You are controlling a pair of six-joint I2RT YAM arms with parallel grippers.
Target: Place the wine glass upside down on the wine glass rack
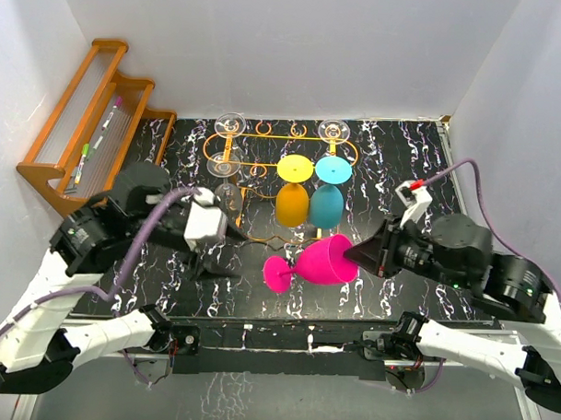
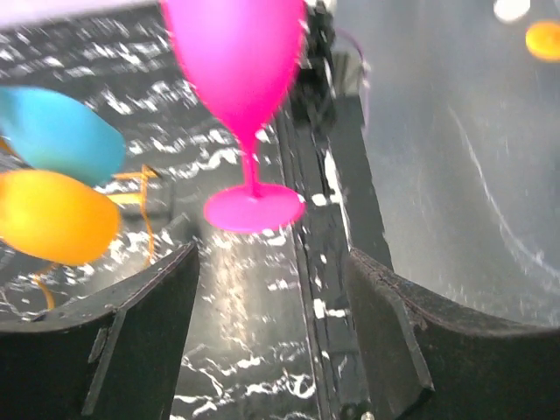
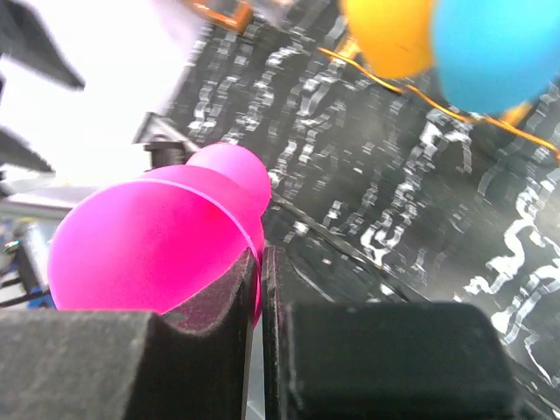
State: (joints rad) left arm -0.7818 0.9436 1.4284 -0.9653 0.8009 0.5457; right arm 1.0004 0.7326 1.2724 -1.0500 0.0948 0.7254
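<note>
Top external: pink wine glass (image 1: 323, 259) lies on its side near-centre, long axis left-right, base left, rim right and pinched by the right gripper (image 1: 355, 253); left gripper (image 2: 271, 258) gapes wide near the base, wine glass rack (image 1: 274, 136) farther back.

pink wine glass (image 1: 327, 260): opaque, smooth, satin-matt and plastic-looking, as are the yellow glass (image 1: 293, 199) and blue glass (image 1: 327, 201), while the clear glasses (image 1: 230, 123) on the rack are transparent and shiny. wine glass rack (image 1: 269, 136): thin, smooth, orange-coated metal wire; stepped shelf (image 1: 90, 111) at far left: brown wood with a light varnished sheen. table top (image 1: 420, 169): black with white marble veining, glossy and reflective; fingers (image 2: 140, 341) of the left gripper (image 2: 271, 254): matt black, slightly grainy plastic.
</note>
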